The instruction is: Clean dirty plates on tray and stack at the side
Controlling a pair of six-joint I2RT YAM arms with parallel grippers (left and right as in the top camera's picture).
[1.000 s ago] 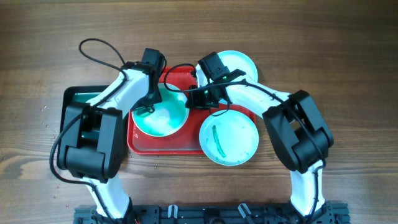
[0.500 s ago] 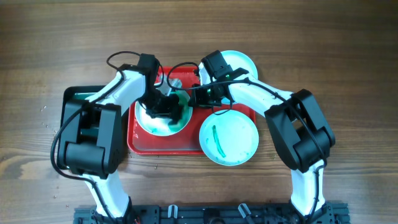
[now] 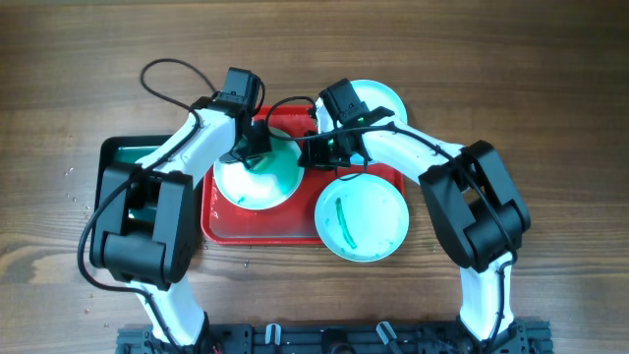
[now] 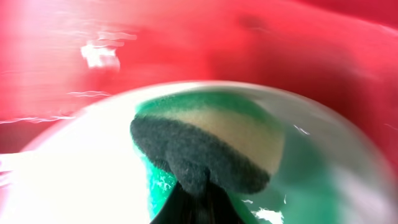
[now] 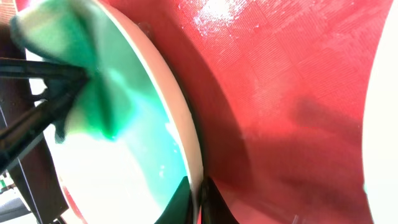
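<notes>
Wooden table [image 3: 550, 79], brown grain. Far left: black tray [image 3: 108, 162], mostly under the left arm. Next: red tray [image 3: 236, 224], with the white plate [image 3: 246, 187] lying on its left half.

Since half a second ago the left gripper [image 3: 246, 149] has shifted from the plate's middle to its back edge. The green smear now sits on the plate's back-right part. Left gripper clamped on a sponge [image 4: 211, 146], dark scouring face over pale foam, pressed on the wet plate.

Right gripper [image 5: 196, 186] has not moved: fingers pinched on the white plate's right rim, one on each side.

Streaked plate [image 3: 362, 218] overlaps the tray's front right corner. Third plate [image 3: 378, 96] is at the back right, partly hidden by the right arm.
</notes>
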